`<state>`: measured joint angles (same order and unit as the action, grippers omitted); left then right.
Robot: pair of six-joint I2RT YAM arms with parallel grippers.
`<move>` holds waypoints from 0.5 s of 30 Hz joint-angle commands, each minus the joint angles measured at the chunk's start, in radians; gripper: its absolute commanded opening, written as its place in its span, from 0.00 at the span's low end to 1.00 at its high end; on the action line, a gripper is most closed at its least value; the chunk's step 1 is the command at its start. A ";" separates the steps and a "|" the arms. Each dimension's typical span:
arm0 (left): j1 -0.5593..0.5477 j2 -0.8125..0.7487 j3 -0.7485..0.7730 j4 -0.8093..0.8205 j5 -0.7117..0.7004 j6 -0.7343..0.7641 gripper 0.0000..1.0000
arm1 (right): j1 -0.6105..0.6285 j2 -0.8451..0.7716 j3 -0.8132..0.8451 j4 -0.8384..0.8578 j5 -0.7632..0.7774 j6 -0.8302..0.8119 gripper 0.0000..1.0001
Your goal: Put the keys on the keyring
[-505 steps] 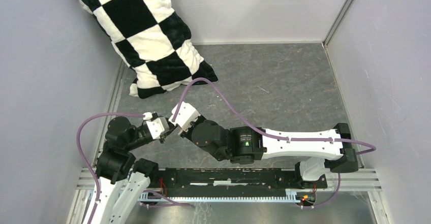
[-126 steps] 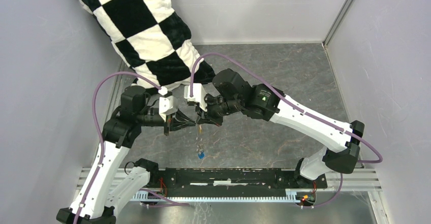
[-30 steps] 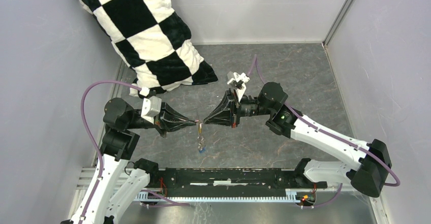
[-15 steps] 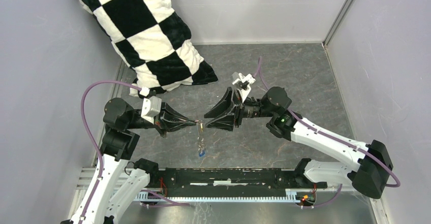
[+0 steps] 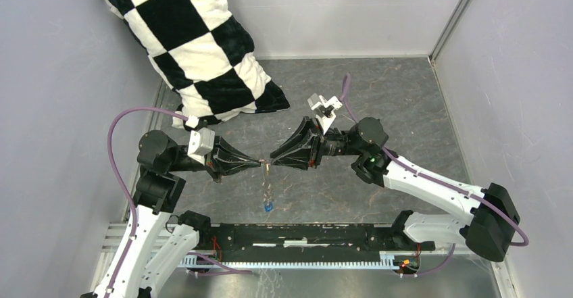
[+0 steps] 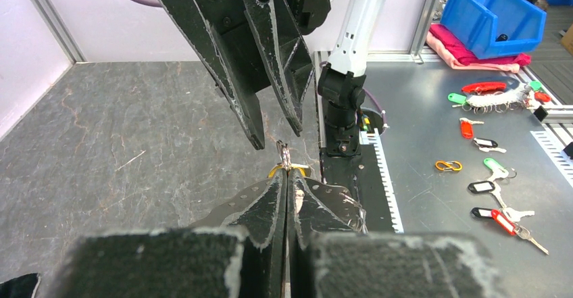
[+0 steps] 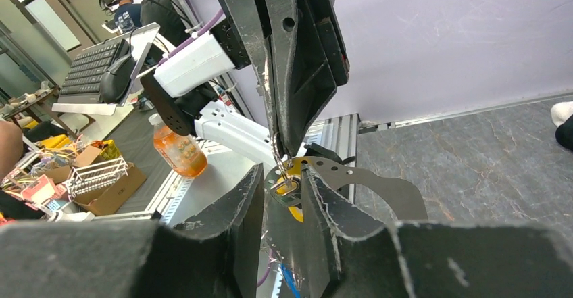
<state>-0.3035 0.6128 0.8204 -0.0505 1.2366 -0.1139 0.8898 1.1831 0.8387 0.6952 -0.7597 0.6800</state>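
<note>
Grey walls (image 5: 61,109) stand well apart from the left claw (image 5: 261,163) pinching the keyring (image 5: 267,186).

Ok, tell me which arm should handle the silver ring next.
Right, I'd say: the right end effector stands open at the silver ring, while the left end effector is shut on the keyring, busy holding it up.

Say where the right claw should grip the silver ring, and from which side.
Likely the part of the silver ring showing past the tips of the shut left claw. Come level from the opposite side, where the right claw faces it, part open. The keyring hangs below with the blue key, so stay above.
</note>
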 commanded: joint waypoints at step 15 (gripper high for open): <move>-0.002 -0.014 0.043 0.026 -0.002 0.032 0.02 | 0.001 0.034 -0.007 0.105 -0.009 0.048 0.16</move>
<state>-0.3035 0.6071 0.8204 -0.0505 1.2358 -0.1139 0.8902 1.2118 0.8356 0.7208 -0.7597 0.7021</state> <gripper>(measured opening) 0.029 0.228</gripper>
